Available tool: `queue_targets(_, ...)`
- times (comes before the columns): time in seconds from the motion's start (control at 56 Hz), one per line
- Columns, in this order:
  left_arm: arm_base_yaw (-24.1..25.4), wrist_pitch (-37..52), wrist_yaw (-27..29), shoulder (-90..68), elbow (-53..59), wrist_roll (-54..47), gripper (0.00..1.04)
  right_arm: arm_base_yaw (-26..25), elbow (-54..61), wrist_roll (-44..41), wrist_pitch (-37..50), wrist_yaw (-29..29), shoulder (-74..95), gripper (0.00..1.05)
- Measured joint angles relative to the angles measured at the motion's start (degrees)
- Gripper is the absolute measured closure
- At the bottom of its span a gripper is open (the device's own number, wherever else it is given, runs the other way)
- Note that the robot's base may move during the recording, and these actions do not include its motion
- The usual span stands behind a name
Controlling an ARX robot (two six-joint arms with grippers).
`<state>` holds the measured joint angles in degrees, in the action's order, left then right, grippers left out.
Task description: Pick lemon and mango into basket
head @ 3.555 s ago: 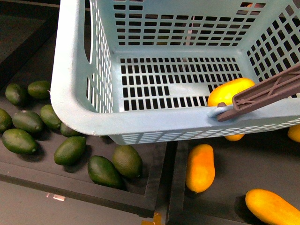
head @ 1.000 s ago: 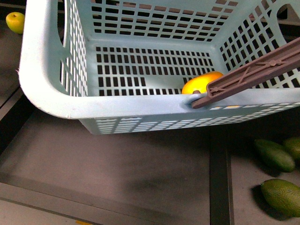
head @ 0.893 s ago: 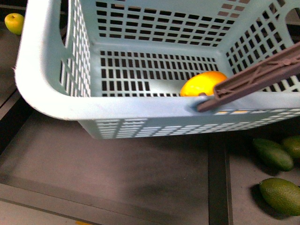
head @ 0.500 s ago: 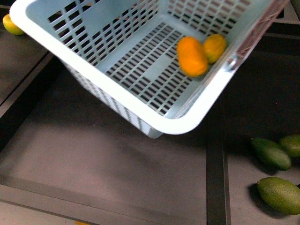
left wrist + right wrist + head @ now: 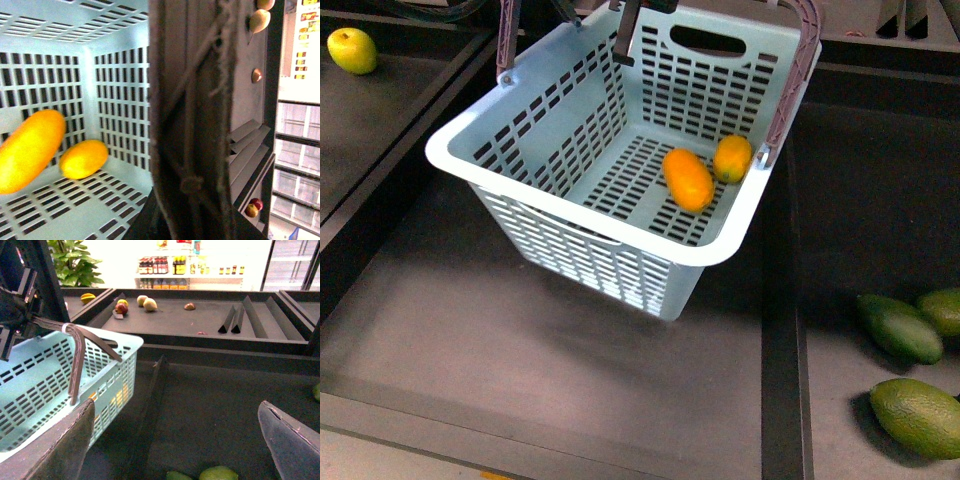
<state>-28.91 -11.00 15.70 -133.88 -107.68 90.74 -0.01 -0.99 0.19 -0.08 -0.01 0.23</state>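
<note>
**Both fruits in the lifted basket**

My light aqua slotted plastic basket [image 5: 590, 250] hangs tilted above the dark grey shelf tray [image 5: 520, 370], its brown arched handle [image 5: 790, 80] raised. On its slotted floor lie the elongated orange mango [image 5: 688, 180] and, touching it at about 1 o'clock, the smaller oval yellow-orange lemon [image 5: 732, 158], both near the wall at 3 o'clock. My left wrist camera looks along the handle from very close, with both fruits on the floor beyond; my left fingers themselves are not visible there, so I cannot tell how they stand. My right gripper [image 5: 177, 440] hangs spread wide with nothing between its grey pads [image 5: 60, 445], beside the basket. Three dark green oval fruits [image 5: 900, 328] lie at 4 o'clock of the basket, well apart from it, and a small yellow-green round fruit [image 5: 352, 50] at 10 o'clock.
</note>
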Motion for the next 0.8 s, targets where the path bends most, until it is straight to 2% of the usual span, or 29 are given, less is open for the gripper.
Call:
queue_targets(0.518, -0.57, 3.80, 2.82, -0.79, 6.49, 3.82, 1.00, 0.00, 0.00, 0.00, 0.00, 0.11, 0.00, 0.09)
queue_targets(0.554, -0.61, 4.28, 3.23, -0.66, 6.82, 4.50, 0.97, 0.00, 0.00, -0.02, 0.00, 0.11, 0.00, 0.09)
queue_targets(0.804, -0.68, 5.01, 5.57, 1.33, 11.26, 8.28, 0.53, 0.00, 0.00, -0.02, 0.00, 0.11, 0.00, 0.09)
